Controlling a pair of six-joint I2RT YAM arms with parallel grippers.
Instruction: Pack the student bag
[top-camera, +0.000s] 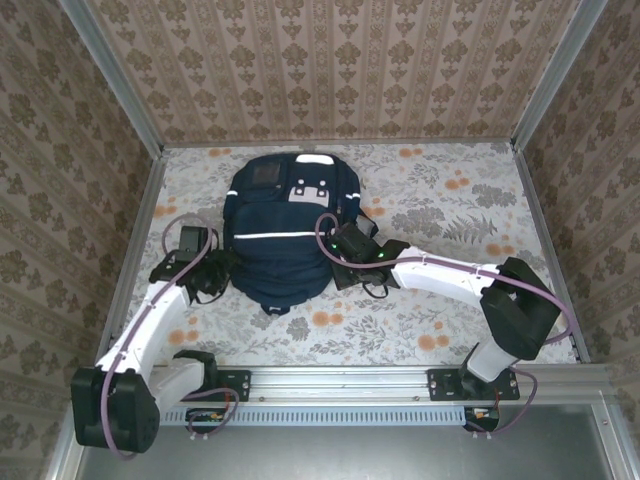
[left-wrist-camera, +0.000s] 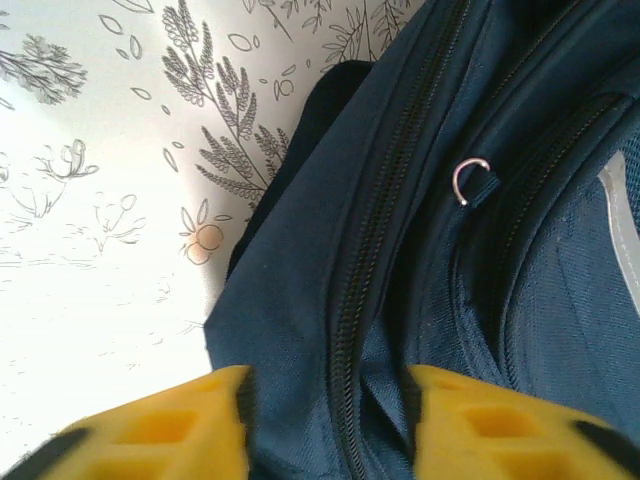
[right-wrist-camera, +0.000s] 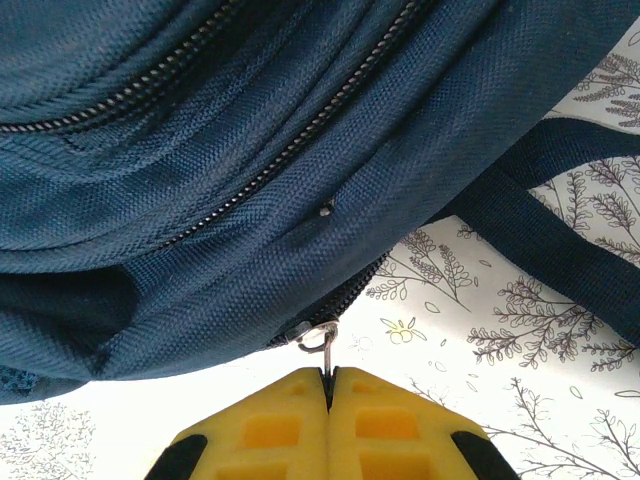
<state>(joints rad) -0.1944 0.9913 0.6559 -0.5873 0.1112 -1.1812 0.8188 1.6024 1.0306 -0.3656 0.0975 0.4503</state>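
**Count.** One student bag (top-camera: 275, 270) lies flat on the flower-printed table (top-camera: 450, 210), at centre frame in the top view, between the two arms. It carries one thin white stripe (top-camera: 280, 235) across its front and white patches (top-camera: 312, 190) near its top edge. There are two grippers, one at each flank of the bag.

**Hidden or unclear.**
- In the top view both sets of fingers are dark against the navy fabric, so their gap cannot be read there.
- In the left wrist view the bag (left-wrist-camera: 420, 250) fills the right half and runs off the frame. One small metal ring (left-wrist-camera: 468, 180) hangs at upper right.
- In the right wrist view the bag (right-wrist-camera: 250, 150) covers the upper frame. The lowest of its zipper lines is mostly tucked under a fold. Two dark strap (right-wrist-camera: 540, 210) bands exit at right.

**End effectors.**
- The left gripper (left-wrist-camera: 328, 385) (top-camera: 215, 270) is released: its yellow fingers (left-wrist-camera: 200, 420) stand apart at the bottom edge, with a zipper line (left-wrist-camera: 365, 260) running between them. Contact with the fabric cannot be determined.
- The right gripper (right-wrist-camera: 328, 375) (top-camera: 335, 250) is clenched, pinching the thin zipper pull (right-wrist-camera: 322, 343) at the bag's lower edge.
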